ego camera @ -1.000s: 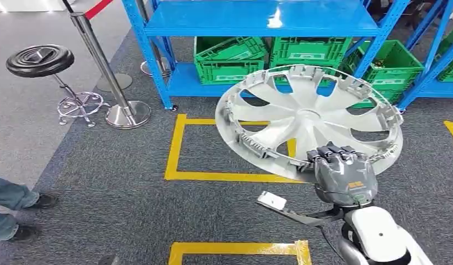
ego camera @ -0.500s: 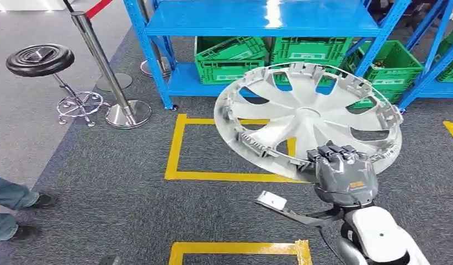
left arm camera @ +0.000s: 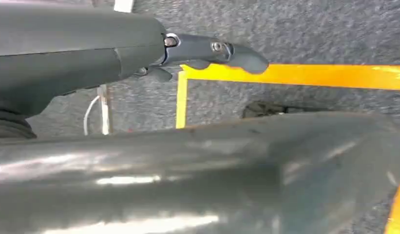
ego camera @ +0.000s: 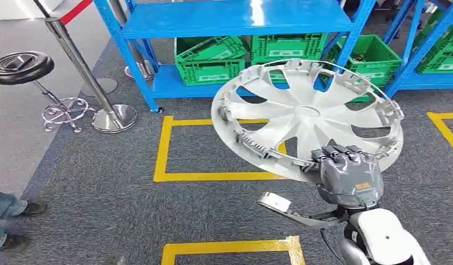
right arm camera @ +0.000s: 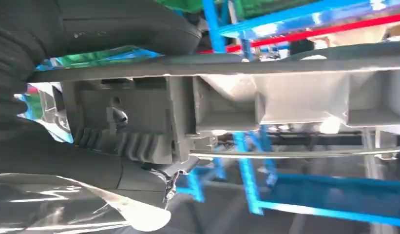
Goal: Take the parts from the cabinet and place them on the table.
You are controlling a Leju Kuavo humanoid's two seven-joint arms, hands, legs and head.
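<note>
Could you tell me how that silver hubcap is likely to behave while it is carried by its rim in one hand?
The hubcap probably stays stiff: it holds its disc shape though the right hand grips one edge. It looks thin and open-spoked, so likely light. Its rim clips may be fragile.

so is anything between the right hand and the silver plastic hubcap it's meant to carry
Nothing visible does. The right hand already grips the near rim of the round silver plastic hubcap, held tilted above the grey carpet in front of the blue metal shelving. The table it must go to cannot be seen, so that path cannot be judged.
</note>
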